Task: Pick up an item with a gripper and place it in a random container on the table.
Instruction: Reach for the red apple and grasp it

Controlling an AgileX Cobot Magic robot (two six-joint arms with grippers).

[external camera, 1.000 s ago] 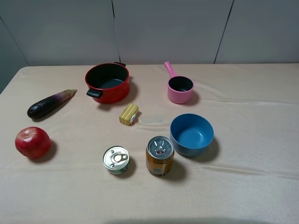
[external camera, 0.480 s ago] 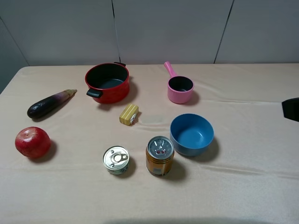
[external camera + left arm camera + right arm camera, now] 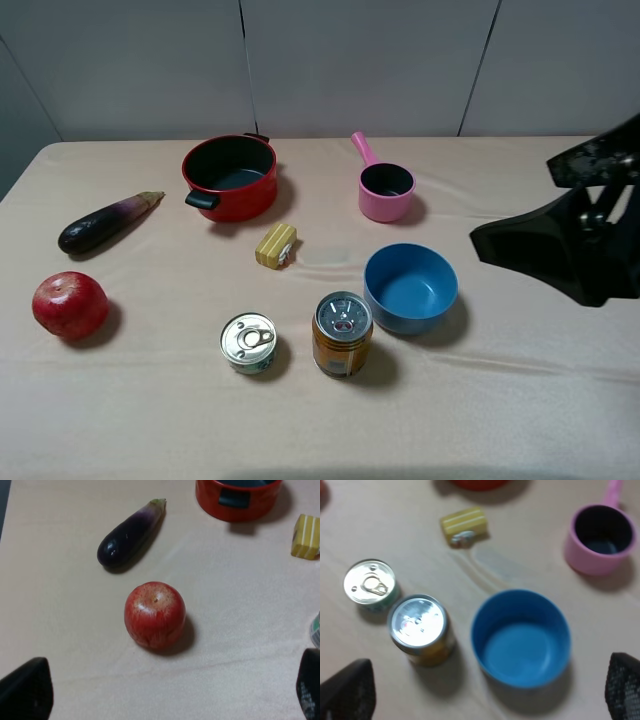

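Our left gripper (image 3: 167, 690) is spread wide and empty, facing the round glossy red fruit (image 3: 70, 305), which rests on the beige cloth-covered desk (image 3: 150, 420) near its left side. Our right gripper (image 3: 485, 690), equally spread, hangs right of the blue bowl (image 3: 410, 288); farther back stands the small pink saucepan (image 3: 386, 190).

Streaky red fruit (image 3: 155, 614), dark purple eggplant (image 3: 129, 535), pink saucepan (image 3: 386, 192), blue bowl (image 3: 410, 288), yellow block (image 3: 276, 245), beige-pink cloth (image 3: 150, 400).
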